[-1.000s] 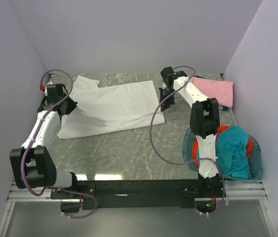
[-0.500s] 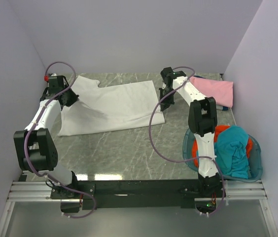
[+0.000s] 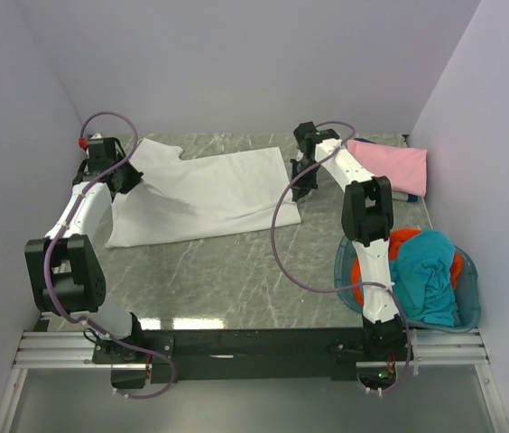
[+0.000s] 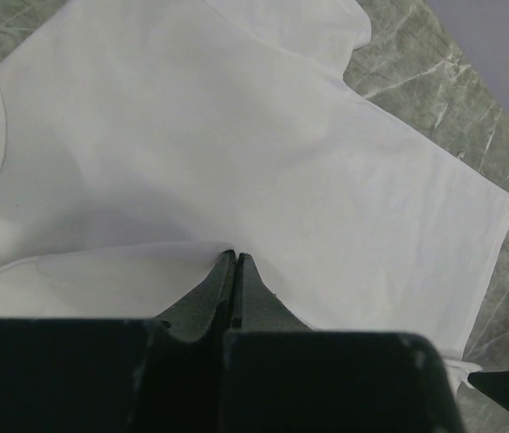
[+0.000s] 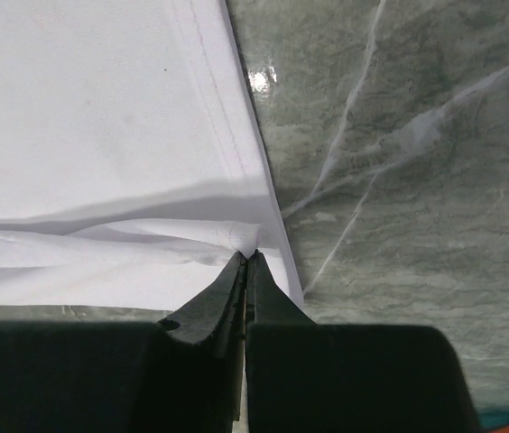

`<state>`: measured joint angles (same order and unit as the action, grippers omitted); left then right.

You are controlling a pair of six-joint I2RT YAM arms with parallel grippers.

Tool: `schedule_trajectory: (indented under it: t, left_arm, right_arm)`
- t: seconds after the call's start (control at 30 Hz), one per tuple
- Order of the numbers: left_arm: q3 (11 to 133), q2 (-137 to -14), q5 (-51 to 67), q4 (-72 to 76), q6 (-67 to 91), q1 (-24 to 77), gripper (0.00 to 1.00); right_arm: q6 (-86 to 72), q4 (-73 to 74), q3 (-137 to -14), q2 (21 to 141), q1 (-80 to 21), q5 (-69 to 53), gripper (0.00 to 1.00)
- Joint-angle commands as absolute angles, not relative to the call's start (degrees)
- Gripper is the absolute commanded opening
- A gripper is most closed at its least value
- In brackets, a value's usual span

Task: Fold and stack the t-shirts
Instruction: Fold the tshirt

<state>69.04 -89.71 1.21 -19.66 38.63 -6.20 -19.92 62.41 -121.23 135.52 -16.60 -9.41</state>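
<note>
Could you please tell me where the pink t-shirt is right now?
In the top view, the pink t-shirt lies at the far right corner of the table, beyond the blue basket and to the right of the right gripper.

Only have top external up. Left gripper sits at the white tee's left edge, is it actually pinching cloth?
Observer: Yes. The left wrist view shows the left gripper shut, with a raised fold of the white t-shirt pinched at its tips.
Operator: Right one?
Observer: The right gripper is shut too, nipping bunched cloth right beside the stitched hem.
Operator: One layer or two there?
Observer: Looks like two. The pinched cloth rises off a flat layer whose corner lies on the table just past the tips.
</note>
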Motion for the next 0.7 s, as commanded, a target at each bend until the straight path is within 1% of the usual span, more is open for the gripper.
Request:
schedule_trajectory:
  t: [0.0,0.07,0.27,0.67]
  left_arm:
    - [70.8,-89.5,0.2,-17.9,39.7,-6.5,0.00]
    - [70.3,-88.9,0.2,-17.2,40.3,-6.6,0.00]
    - [68.5,-85.9,-4.7,-17.3,41.4,-6.8,0.00]
    - [66.5,-84.9,-4.0,-16.1,42.6,-7.6,0.00]
  right_arm:
    - [-20.4,62.7,-122.6,135.1,-16.1,-9.0,0.00]
    - [-20.6,61.7,-121.4,134.3,-15.9,-9.0,0.00]
    - [-20.5,61.8,-120.9,134.1,-15.8,-9.1,0.00]
    - [-20.6,61.7,-121.3,135.0,-15.7,-9.7,0.00]
